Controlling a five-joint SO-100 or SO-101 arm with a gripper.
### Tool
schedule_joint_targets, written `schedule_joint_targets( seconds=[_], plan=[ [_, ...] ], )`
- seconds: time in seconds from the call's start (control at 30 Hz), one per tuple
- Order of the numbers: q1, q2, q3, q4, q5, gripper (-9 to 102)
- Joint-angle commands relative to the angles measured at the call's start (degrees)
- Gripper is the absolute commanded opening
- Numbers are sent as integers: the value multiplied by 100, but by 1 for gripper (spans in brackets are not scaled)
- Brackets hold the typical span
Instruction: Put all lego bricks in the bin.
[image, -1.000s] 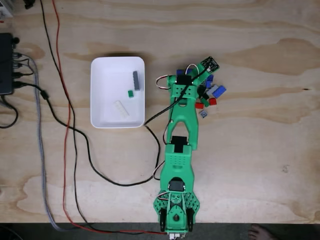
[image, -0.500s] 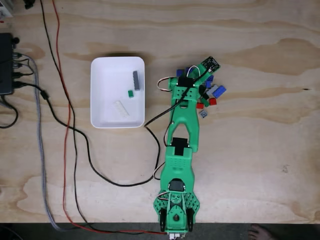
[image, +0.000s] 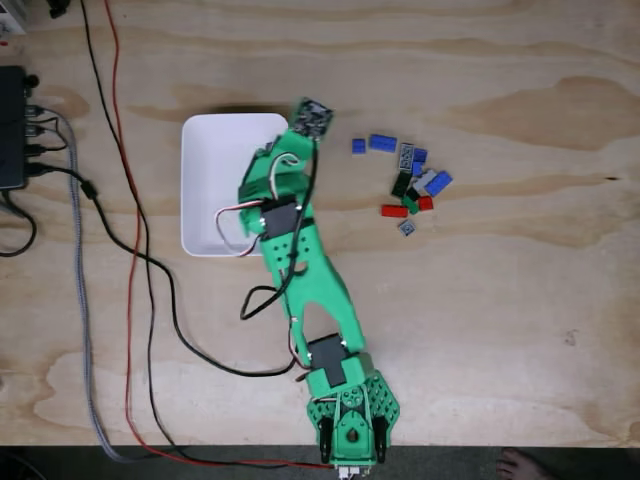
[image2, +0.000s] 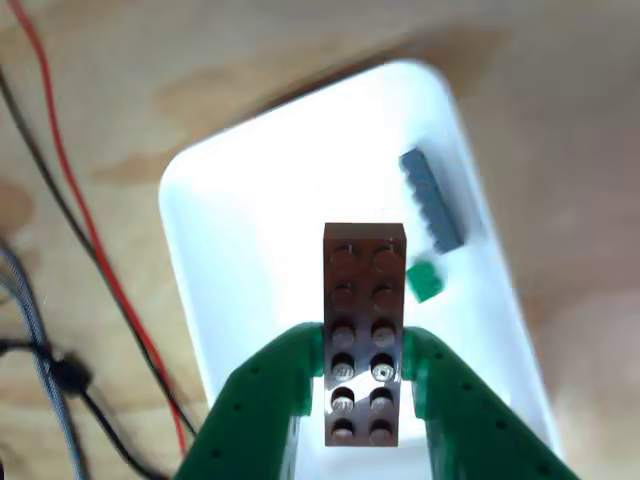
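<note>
The end effector (image2: 364, 375) is clamped on a brown brick (image2: 364, 330) above the white bin (image2: 250, 200), apparently ready to drop it in.

My plywood desk (image: 520, 330): white bin (image: 205, 190), loose bricks (image: 410, 180) right of it, cables (image: 130, 260), black box (image: 12, 125).
</note>
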Motion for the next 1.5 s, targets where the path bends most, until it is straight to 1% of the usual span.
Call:
schedule_joint_targets(
  seconds=[0.0,0.1,0.17,0.23,0.33,0.43,0.47,0.5,0.57,0.63,0.67,0.8,0.9,1.0,1.07,1.13,1.27,1.4,1.47],
  plan=[
    [-809,-9,-149,105,-18,0],
    [-703,-53,422,-281,53,13],
    [-457,105,545,-475,202,26],
    [-97,396,519,-598,352,33],
    [809,1020,580,-861,439,33],
    [2206,1336,1195,-1512,158,25],
    [2602,1248,1556,-1775,26,23],
    [2874,1055,1890,-1978,-123,18],
    [3146,360,2241,-2065,-343,15],
    [3164,-483,2241,-2232,-466,13],
    [3103,-923,2065,-2215,-501,14],
    [2856,-2285,624,-1529,-782,16],
    [2681,-2646,123,-1380,-1477,17],
    [2531,-2804,-18,-1521,-2065,17],
    [2479,-2812,185,-1731,-2549,17],
    [2479,-2812,562,-2329,-2883,16],
    [2417,-2760,1125,-3067,-3401,16],
    [2443,-2786,1380,-3560,-3806,16],
    [2461,-2830,1389,-3647,-3938,15]
  ],
)
